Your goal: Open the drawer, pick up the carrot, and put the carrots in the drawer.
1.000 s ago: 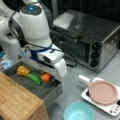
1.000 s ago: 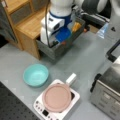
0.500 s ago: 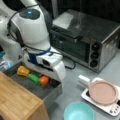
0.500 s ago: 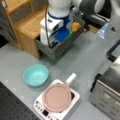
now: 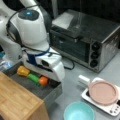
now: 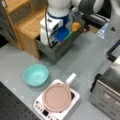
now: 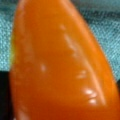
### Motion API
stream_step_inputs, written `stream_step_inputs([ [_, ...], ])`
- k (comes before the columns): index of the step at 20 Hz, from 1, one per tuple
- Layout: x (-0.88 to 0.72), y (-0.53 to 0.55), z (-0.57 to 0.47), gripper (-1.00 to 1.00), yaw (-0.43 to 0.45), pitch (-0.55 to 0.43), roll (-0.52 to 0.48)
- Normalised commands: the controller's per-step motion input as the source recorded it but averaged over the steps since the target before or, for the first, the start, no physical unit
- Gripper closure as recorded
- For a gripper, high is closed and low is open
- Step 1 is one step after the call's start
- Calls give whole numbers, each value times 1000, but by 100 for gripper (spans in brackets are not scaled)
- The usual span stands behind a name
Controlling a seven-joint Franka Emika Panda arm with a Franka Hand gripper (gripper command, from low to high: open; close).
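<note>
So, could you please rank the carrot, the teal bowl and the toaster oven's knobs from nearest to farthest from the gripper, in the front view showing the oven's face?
1. carrot, in the open drawer, right at the gripper.
2. teal bowl, bottom centre.
3. toaster oven's knobs, right side.

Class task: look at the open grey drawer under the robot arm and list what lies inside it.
Inside the drawer in a front view: the carrot, a green vegetable and a yellow lump. The arm hides the drawer's far end and the gripper itself.
</note>
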Motion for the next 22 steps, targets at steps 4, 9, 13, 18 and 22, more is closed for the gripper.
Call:
stream_step_inputs([
  [4, -31, -118, 11, 100, 39, 8, 167],
  [9, -21, -93, 20, 100, 52, -22, 169],
  [13, 9, -92, 16, 100, 27, -43, 174],
  [18, 35, -111, 10, 100, 13, -64, 188],
  [22, 64, -102, 5, 100, 27, -77, 185],
])
